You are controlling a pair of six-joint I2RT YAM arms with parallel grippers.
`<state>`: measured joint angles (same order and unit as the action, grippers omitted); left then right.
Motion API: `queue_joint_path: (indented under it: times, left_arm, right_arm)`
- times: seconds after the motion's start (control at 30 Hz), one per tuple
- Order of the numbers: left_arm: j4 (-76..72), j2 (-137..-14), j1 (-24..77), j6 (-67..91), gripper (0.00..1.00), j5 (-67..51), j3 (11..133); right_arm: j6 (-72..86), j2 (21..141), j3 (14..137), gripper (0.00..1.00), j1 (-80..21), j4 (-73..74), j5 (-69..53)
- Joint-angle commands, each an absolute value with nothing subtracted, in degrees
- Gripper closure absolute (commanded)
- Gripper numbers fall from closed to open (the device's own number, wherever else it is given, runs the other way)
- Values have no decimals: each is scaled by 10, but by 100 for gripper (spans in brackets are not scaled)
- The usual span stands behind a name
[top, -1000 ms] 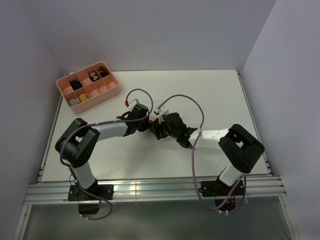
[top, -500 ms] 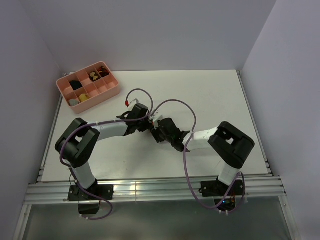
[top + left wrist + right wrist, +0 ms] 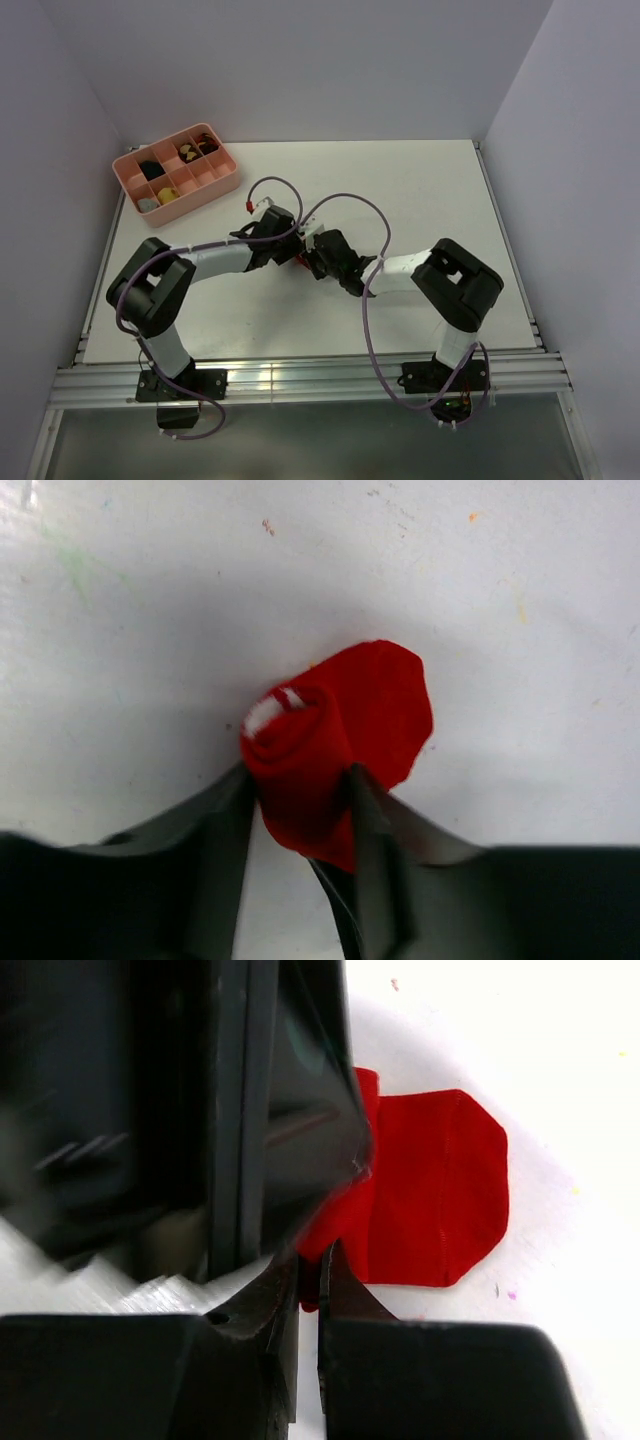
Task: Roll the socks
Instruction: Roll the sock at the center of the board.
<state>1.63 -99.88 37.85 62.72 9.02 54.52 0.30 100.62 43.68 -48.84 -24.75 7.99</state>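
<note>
The red socks lie mid-table as a partial roll with a flat flap beyond it and a white mark at the roll's end. My left gripper has a finger on each side of the roll, both touching it. In the right wrist view the flat flap of the socks spreads to the right, and my right gripper is shut on a thin fold at its near edge. From above, the left gripper and right gripper meet over the socks, which are mostly hidden.
A pink compartment tray with dark, yellow and grey rolled bundles stands at the back left. The left gripper's black body fills the upper left of the right wrist view. Purple cables arch above both wrists.
The right arm lowered a little at the socks, and its gripper went from open to shut on the fabric edge. The left jaws widened a little around the roll.
</note>
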Motion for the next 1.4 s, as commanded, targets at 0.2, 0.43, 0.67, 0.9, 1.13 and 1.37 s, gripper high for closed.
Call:
queue_joint_path:
  times: [0.2,0.43,0.67,0.9,1.13,1.37]
  left_arm:
    - [-11,-921,376,646,16,95,502]
    - [-46,-894,373,663,18,104,461]
    - [-76,-911,372,662,20,94,443]
    - [-118,-933,372,657,22,101,436]
    - [-144,-965,371,671,30,102,429]
    - [-127,-997,371,671,48,98,438]
  right_arm:
    - [126,1038,498,100,-362,-140,-245]
    - [217,1117,548,100,-292,-113,-419]
    - [314,1171,562,100,-247,-160,-520]
    - [309,1187,584,100,-239,-131,-531]
    - [305,1192,586,100,-239,-120,-523]
    - [287,1179,573,100,-241,-103,-512]
